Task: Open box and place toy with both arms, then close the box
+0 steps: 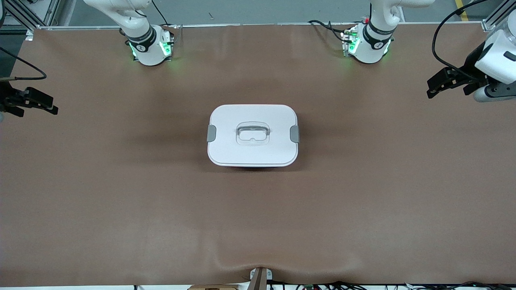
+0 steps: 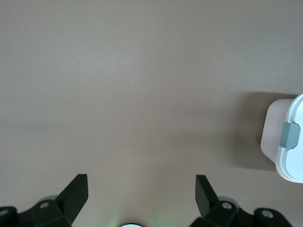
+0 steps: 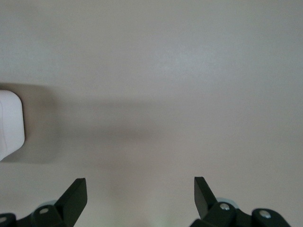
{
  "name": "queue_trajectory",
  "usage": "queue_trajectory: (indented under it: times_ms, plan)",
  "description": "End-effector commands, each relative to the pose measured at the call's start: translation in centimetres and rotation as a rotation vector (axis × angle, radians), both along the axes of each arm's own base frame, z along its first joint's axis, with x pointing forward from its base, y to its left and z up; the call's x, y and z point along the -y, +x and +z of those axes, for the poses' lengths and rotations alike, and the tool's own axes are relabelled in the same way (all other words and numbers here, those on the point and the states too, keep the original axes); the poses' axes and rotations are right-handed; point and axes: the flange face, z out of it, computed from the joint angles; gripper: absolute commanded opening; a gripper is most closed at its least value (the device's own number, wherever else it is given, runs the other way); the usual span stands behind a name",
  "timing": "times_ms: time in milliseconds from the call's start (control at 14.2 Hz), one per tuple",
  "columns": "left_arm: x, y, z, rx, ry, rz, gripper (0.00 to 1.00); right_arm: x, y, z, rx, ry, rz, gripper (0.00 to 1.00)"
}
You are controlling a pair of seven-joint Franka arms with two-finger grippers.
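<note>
At the right arm's end of the desk [image 1: 121,209], the right pincer [image 1: 34,104] hangs in the air over bare brown surface, well apart from everything else. Its two black fingers [image 3: 75,196] stand spread wide with nothing between them; in the right wrist view only the plain desk shows through the gap, and one rounded corner of the box's white lid sits off at the edge of the picture. The right arm's base [image 1: 147,44] stands at the desk's edge farthest from the front camera, its ring lit green.

In the middle of the desk sits the box [image 1: 253,135], square to the desk edges and roughly midway between the two arms. Its white lid [image 1: 258,155] is on and flat. A grey clip [image 1: 211,133] shows on the side toward the right arm's end and another grey clip [image 1: 294,133] on the side toward the left arm's end; both lie against the lid's edge. A clear recessed handle [image 1: 252,133] lies in the lid's centre. The left wrist view shows the pale pink tub wall [image 2: 272,135] under the lid.

The left arm's base [image 1: 369,42] also glows green. The left pincer [image 1: 447,83] hovers over the left arm's end of the desk, fingers [image 2: 203,196] wide apart and holding nothing.
</note>
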Motion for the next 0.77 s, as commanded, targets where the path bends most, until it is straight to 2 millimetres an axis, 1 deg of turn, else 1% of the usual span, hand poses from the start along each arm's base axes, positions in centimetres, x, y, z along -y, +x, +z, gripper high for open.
queue_trajectory:
  times_ms: [0,70,211,352,704]
  plan:
    - [-0.03,0.59,0.43,0.0,-0.004,-0.008,1.0,-0.01,-0.54,0.83,0.001,0.005,-0.009,1.0]
    - [-0.18,0.67,0.78,0.008,-0.004,-0.005,1.0,0.01,-0.51,0.93,0.005,0.003,-0.009,1.0]
    - [-0.1,0.72,0.54,-0.003,-0.001,-0.004,1.0,0.3,-0.44,0.82,0.008,0.0,-0.014,1.0]
    - [0.09,0.43,0.41,-0.025,0.003,-0.003,1.0,0.22,-0.44,0.88,0.008,0.0,-0.013,1.0]
    - [0.02,0.47,0.39,-0.027,0.003,-0.004,1.0,0.35,-0.56,1.22,0.014,-0.013,-0.011,1.0]
